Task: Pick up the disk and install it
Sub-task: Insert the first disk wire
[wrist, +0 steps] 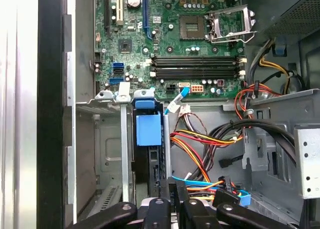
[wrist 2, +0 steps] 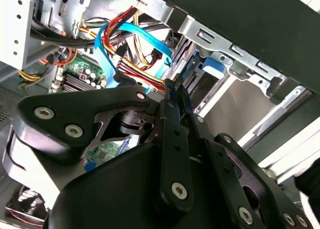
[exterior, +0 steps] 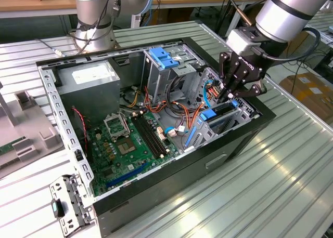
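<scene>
The disk [exterior: 221, 115] stands on edge in the drive bay at the corner of the open computer case [exterior: 156, 188] on the exterior view's right. Blue plastic rails run along its top edge. My gripper [exterior: 229, 98] reaches down from above and its tips rest at the disk's far end. In the first wrist view the disk's blue rail [wrist: 149, 131] lies just ahead of my gripper [wrist: 172, 191]. In the second wrist view my gripper [wrist 2: 175, 86] has its fingers nearly closed with something held between them, close to the blue rail [wrist 2: 212, 66].
A grey power-supply box [exterior: 88, 79] and a metal cage with a blue top [exterior: 164, 58] stand at the back of the case. Orange, yellow and blue cables [exterior: 184, 110] crowd the space beside the bay. The green motherboard [exterior: 125, 144] lies on the case floor. A loose bracket [exterior: 67, 201] lies outside.
</scene>
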{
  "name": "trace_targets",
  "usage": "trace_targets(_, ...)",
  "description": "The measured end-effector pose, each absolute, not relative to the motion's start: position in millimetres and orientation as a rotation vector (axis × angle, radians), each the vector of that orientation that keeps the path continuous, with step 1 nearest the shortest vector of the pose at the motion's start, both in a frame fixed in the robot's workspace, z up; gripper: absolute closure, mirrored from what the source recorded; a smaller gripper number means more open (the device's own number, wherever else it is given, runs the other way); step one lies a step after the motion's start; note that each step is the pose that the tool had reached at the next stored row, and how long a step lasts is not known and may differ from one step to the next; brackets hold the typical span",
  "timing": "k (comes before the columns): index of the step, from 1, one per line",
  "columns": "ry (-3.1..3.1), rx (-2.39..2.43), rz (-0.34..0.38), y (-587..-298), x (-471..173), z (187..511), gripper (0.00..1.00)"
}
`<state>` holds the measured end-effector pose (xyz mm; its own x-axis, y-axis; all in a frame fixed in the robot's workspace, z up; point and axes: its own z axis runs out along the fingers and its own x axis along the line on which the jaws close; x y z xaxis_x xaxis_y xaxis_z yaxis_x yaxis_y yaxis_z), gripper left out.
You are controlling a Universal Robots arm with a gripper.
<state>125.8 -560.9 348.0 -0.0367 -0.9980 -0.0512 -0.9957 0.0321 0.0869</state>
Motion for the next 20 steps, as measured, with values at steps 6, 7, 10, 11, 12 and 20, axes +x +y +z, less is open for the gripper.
trace_targets(6,-2.24,2.163,-0.153,-561.5,127.2,348.1,0.84)
trace_targets(7,-2.24,2.163,-0.153,-561.6,127.2,349.5,0.84)
trace_targets(10,-2.24,2.164,-0.153,-561.6,127.2,352.7,0.84)
trace_targets(11,-2.24,2.164,-0.153,-561.6,127.2,352.7,0.84)
trace_targets(12,-2.24,2.164,-0.153,-561.6,127.2,352.7,0.84)
trace_targets(20,-2.234,2.169,-0.153,-565.5,128.7,352.3,0.84)
